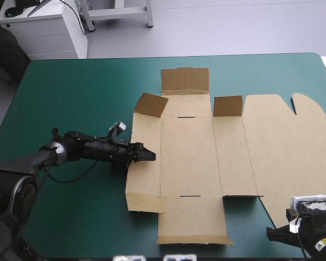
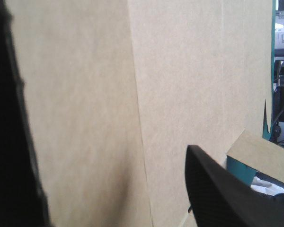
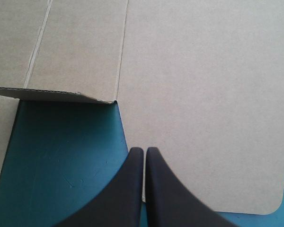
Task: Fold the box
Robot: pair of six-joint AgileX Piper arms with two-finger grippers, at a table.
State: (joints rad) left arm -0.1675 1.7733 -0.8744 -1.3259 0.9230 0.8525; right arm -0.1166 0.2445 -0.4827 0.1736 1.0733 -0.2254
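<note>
The box [image 1: 190,157] lies nearly flat mid-table on the teal-green cover [image 1: 70,92]. The left gripper [image 1: 148,155], fingers spread and empty, is at its left wall panel; raising that wall looks like the step in hand, hinging it up along the crease. The right gripper [image 3: 144,152] sits pinched together, empty, at the box's near edge.

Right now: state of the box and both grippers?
box: unfolded, mostly flat on the table, small far flaps tilted up.
left gripper: open, over the box's left panel.
right gripper: shut, empty, at the box's near right edge.
</note>
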